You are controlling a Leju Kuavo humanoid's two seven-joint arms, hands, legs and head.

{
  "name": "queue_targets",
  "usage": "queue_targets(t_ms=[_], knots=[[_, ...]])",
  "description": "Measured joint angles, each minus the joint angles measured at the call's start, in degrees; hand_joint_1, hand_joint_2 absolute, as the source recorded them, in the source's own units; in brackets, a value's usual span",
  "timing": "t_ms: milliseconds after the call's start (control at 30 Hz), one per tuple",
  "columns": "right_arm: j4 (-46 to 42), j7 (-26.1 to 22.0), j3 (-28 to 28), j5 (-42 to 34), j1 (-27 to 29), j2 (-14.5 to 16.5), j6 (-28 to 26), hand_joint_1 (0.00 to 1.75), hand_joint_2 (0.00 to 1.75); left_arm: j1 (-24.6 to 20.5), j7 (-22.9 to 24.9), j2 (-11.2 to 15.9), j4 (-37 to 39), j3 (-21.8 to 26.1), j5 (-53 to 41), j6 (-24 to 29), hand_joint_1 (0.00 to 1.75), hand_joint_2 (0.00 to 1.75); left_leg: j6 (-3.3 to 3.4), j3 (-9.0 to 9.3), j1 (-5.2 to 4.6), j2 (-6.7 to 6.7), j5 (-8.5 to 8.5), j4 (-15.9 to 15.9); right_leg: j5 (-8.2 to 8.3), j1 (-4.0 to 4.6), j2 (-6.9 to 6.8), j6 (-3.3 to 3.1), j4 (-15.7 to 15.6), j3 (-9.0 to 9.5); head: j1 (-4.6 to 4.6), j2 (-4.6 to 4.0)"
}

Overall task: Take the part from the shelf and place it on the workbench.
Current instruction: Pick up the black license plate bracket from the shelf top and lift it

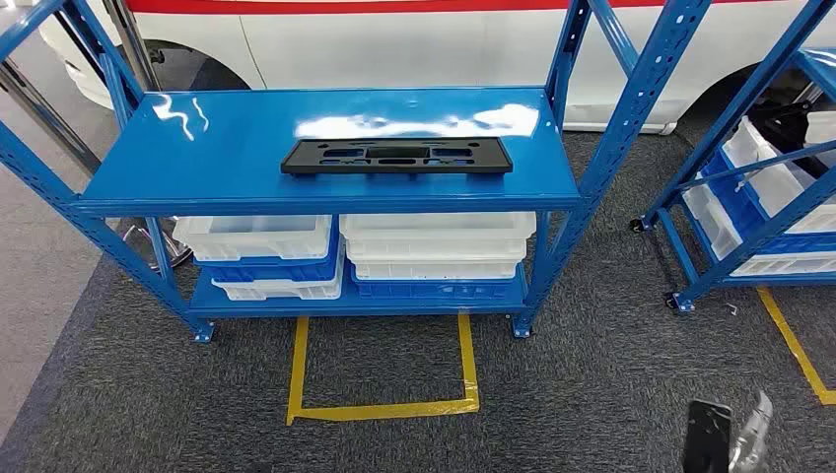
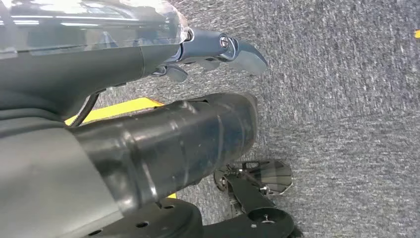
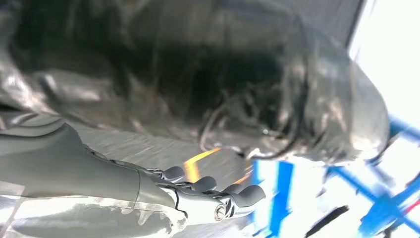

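The right hand (image 3: 208, 198) is seen low at the robot's side, its fingers loosely apart and nothing held; the left hand (image 2: 218, 52) is likewise hung over the grey carpet (image 2: 346, 99), fingers lightly spread and empty, presumably because the reach has not yet begun. Ahead of both hands a yellow tape outline (image 1: 384, 404) is laid on the floor, judged to mark a standing spot. Beyond it, the blue shelf (image 1: 197, 148) is faced, and the black part (image 1: 396, 156) is lain flat on its top level, well apart from either hand. Beneath, white and blue bins (image 1: 439, 251) are stacked; their contents cannot be told
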Motion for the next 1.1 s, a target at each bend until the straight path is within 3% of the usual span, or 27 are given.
queue_targets(t_ms=[700, 833, 1000, 1100], knots=[[0.02, 5.74, 40.09, 10.41, -6.86, -1.96, -3.99, 0.0, 0.0, -0.84, -1.59, -0.01, 0.26, -4.21, -6.15, -4.28, 0.0, 0.0, -0.01, 0.0, 0.0, 0.0, 0.01, 0.01, 0.0, 0.02, 0.0, 0.0, 0.01, -0.05, 0.0, 0.0], [0.44, 6.84, 48.38, 11.79, -7.96, -2.13, -5.63, 0.0, 1.75, -1.07, -2.3, 0.01, 0.26, -4.5, -6.63, -5.81, 0.0, 0.0, 0.0, 0.06, -0.02, -0.02, 0.02, 0.08, 0.03, -0.01, -0.01, 0.03, -0.01, -0.08, 0.0, 0.0], [0.5, 7.98, 58.38, 12.71, -8.6, -2.45, -8.24, 0.0, 1.75, -1.26, -3.3, 0.07, 0.26, -4.52, -6.68, -7.84, 0.0, 0.0, 0.1, -0.21, -0.06, -0.07, -0.04, 0.42, 0.16, -0.12, -0.04, 0.24, -0.06, -0.2, 0.0, 0.0], [0.47, 8.21, 61.33, 12.72, -8.68, -2.5, -9.25, 0.0, 1.75, -1.26, -3.63, 0.09, 0.26, -4.52, -6.57, -8.61, 0.0, 0.0, 0.46, -0.49, -0.1, -0.08, -0.12, 0.73, 0.34, -0.16, -0.07, 0.54, -0.12, -0.27, 0.0, 0.0]])
